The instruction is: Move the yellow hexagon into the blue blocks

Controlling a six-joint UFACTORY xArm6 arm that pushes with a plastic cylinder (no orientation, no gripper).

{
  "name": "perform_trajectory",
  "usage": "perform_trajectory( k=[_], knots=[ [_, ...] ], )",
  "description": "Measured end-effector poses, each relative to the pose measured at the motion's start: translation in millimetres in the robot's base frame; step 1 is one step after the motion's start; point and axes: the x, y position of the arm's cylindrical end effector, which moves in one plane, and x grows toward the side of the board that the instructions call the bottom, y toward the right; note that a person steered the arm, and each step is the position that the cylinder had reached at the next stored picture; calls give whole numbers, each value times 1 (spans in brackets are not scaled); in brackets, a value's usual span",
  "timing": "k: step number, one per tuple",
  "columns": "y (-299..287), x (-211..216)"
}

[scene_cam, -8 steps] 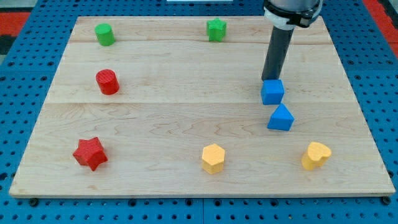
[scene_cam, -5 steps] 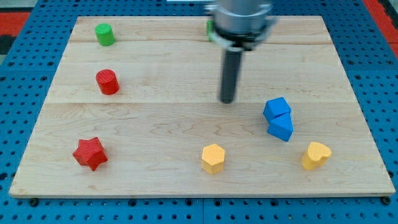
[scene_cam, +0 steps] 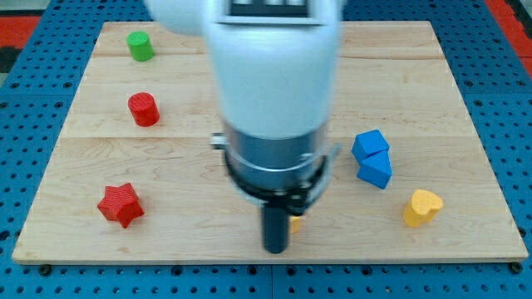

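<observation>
Standing near the view's bottom edge, my tip [scene_cam: 275, 248], a bare rod holding nothing, sits just left of the mostly hidden yellow hexagon [scene_cam: 295, 223], apparently placed to push it rightward toward the two touching blue blocks [scene_cam: 371, 158].

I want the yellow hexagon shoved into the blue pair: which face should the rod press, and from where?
Press the yellow hexagon's view-left face, coming from the view's left: the blue blocks lie to its upper right. My tip already sits beside it on the lower left, with the arm hiding most of it.
</observation>
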Motion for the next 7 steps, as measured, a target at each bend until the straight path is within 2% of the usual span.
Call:
perform_trajectory(
  k=[1,2,4,7],
  knots=[
    [3,-45],
    [17,-62],
    [-39,-73],
    [42,-97]
  ],
)
